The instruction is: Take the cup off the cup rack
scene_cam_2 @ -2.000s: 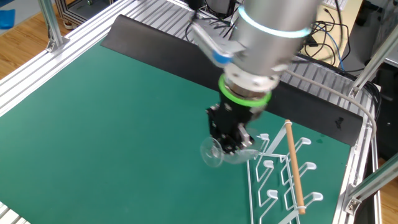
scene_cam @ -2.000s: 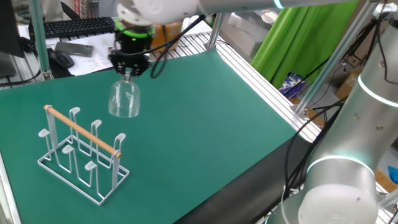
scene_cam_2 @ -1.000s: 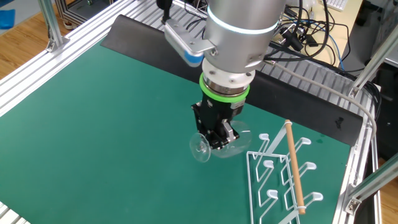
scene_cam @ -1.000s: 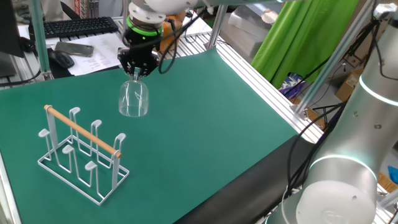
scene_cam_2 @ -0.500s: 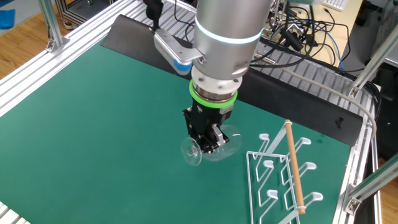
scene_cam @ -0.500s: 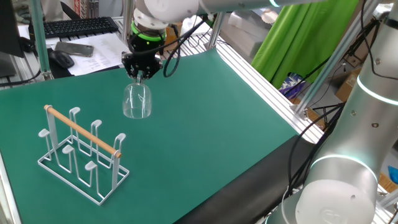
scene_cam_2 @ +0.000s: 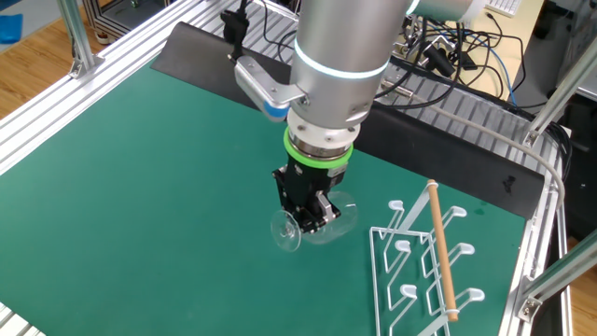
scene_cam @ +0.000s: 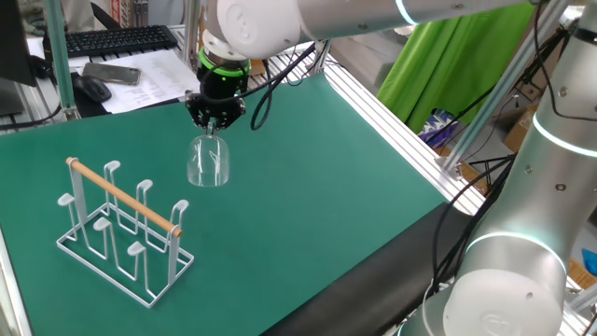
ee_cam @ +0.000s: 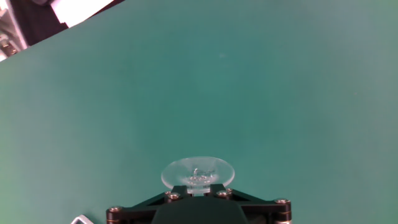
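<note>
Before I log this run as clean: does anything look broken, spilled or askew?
Nothing stands out. The wine glass hangs bowl-down from the gripper, held by its stem, and looks intact. It is clear of the rack, which stands upright on the green mat.

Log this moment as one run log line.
gripper shut on cup | cup hangs upside down, clear of cup rack | above mat

In the hand view the gripper (ee_cam: 199,194) is cut off by the bottom edge, but its fingertips show on either side of the stem of the cup (ee_cam: 198,172). In both fixed views the gripper body covers the stem, and the clear bowl is faint against the desk (scene_cam: 308,177).
</note>
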`<state>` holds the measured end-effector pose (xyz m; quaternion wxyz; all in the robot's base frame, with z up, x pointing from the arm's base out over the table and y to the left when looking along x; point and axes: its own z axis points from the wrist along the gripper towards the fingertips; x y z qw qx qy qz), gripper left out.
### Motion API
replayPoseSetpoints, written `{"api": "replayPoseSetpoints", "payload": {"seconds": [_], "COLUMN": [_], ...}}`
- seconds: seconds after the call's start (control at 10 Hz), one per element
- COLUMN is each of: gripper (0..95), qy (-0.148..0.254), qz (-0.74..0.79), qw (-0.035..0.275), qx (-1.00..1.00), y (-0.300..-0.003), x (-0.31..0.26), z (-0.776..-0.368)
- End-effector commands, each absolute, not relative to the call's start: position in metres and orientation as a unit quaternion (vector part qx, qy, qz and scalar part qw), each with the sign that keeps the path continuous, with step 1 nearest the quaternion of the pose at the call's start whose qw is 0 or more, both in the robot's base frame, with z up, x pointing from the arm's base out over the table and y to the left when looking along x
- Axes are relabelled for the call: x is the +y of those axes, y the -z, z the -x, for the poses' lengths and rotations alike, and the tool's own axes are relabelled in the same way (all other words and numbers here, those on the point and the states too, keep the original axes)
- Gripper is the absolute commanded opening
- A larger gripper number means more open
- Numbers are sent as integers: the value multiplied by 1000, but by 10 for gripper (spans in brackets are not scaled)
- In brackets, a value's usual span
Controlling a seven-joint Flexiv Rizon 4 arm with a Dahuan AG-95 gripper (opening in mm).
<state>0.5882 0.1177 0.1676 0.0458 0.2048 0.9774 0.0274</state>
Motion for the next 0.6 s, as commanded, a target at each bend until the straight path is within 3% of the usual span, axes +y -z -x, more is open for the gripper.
{"api": "replayPoseSetpoints", "payload": {"seconds": [0.1,0.6], "gripper": [0,0], "qy": [-30,-31], "qz": [-207,-205], "qw": [45,49], "qx": [977,977], "y": [-162,-147], "x": [120,122], "z": [-591,-594]}}
